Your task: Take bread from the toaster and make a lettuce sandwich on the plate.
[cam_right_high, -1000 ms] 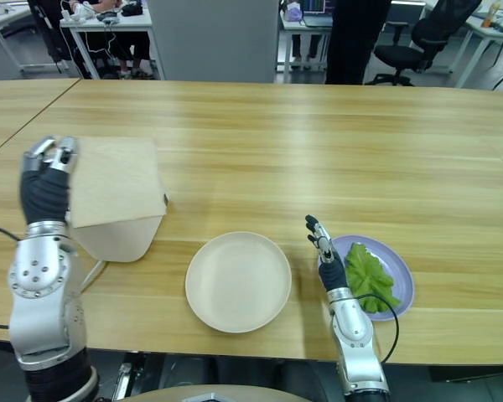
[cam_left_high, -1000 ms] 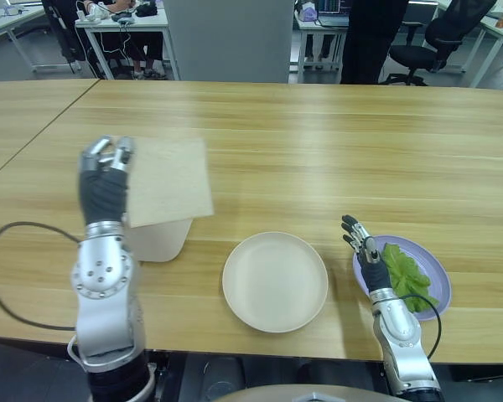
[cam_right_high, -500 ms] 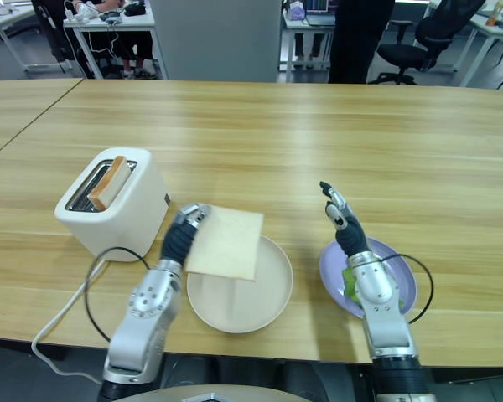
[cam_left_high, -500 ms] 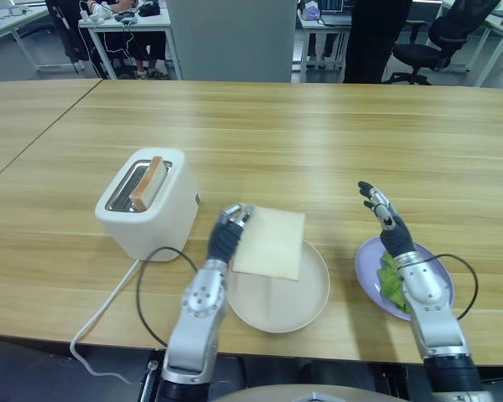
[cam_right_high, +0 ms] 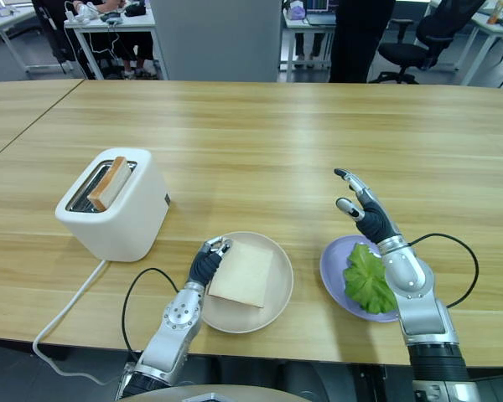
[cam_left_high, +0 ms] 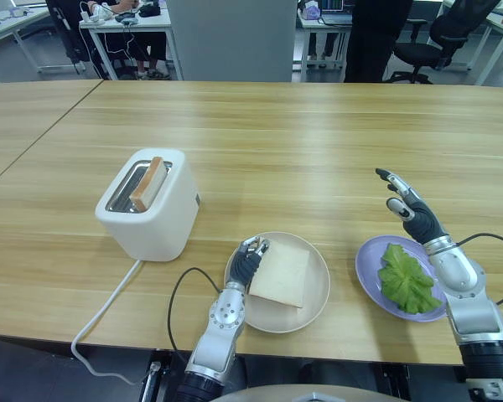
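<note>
A white toaster stands on the left of the table with one bread slice upright in its slot. To its right, near the front edge, a second bread slice lies flat on the cream plate. My left hand rests at this slice's left edge, fingers curled on its corner. Further right, a lettuce leaf lies on a purple plate. My right hand hovers open over that plate's far edge, holding nothing.
The toaster's white cable runs off the front edge of the table. A thin black cable loops beside my left arm. Bare wooden tabletop stretches behind the plates. Office desks and chairs stand beyond the far edge.
My left hand has brought the slice down from beside the toaster and laid it on the cream plate. The right hand has risen and moved right, uncovering the lettuce.
</note>
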